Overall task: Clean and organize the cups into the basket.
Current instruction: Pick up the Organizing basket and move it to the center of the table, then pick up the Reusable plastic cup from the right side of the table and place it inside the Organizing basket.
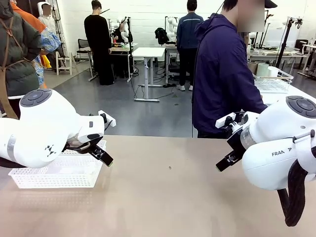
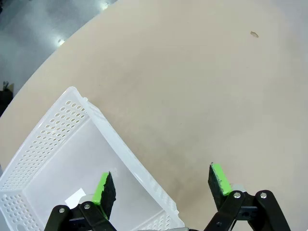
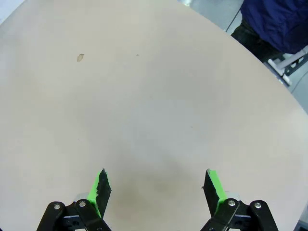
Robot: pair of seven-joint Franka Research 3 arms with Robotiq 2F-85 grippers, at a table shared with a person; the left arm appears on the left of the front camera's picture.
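Observation:
The white lattice basket point(image 1: 49, 178) sits empty on the table's left side; in the left wrist view its perforated wall point(image 2: 48, 139) fills the lower left. My left gripper point(image 1: 106, 158) point(image 2: 161, 180) hovers open over the basket's right rim, one green pad above the basket and the other above bare table. My right gripper point(image 1: 222, 162) point(image 3: 156, 180) hangs open over bare tabletop on the right, holding nothing. A few cups point(image 1: 262, 69) stand in a wire basket on a side table at the back right, past the person.
A person in a navy hoodie point(image 1: 222, 74) stands at the far edge, turned toward the white wire basket point(image 1: 274, 84). A small dark speck point(image 1: 170, 168) point(image 2: 253, 34) point(image 3: 80, 57) marks the middle of the tan table. Other people and tables stand farther back.

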